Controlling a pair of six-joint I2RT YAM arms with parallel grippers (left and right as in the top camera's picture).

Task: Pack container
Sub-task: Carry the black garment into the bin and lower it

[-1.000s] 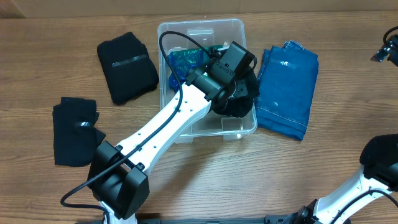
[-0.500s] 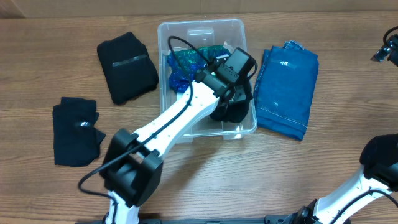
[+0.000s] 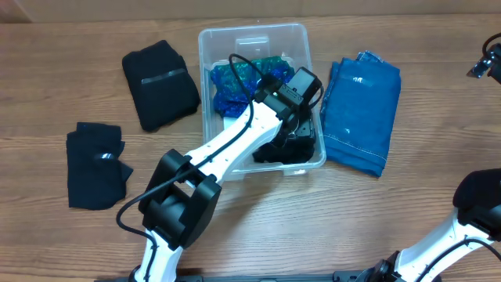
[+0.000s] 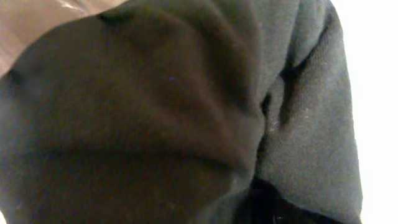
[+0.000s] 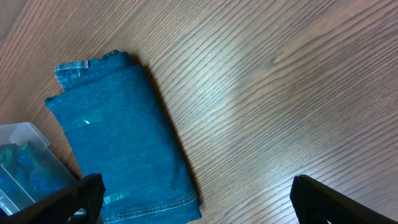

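The clear container (image 3: 210,48) stands at the middle back of the table. A green-blue patterned garment (image 3: 235,82) lies in its left half, and a black garment (image 3: 283,150) lies in its front right part. My left gripper (image 3: 296,117) reaches down inside the container onto that black garment. The dark cloth (image 4: 155,118) fills the left wrist view, so the jaws are hidden. My right gripper (image 5: 196,202) hangs open and holds nothing, above the table well to the right of the folded blue jeans (image 5: 118,137).
The folded blue jeans (image 3: 360,113) lie just right of the container. A folded black garment (image 3: 160,84) lies left of it, and another black piece (image 3: 94,164) sits farther left and nearer. The container's corner (image 5: 18,149) shows in the right wrist view.
The left gripper has moved down into the container's front right. The black garment that bulged over the right rim now lies lower inside. The right arm has not moved.
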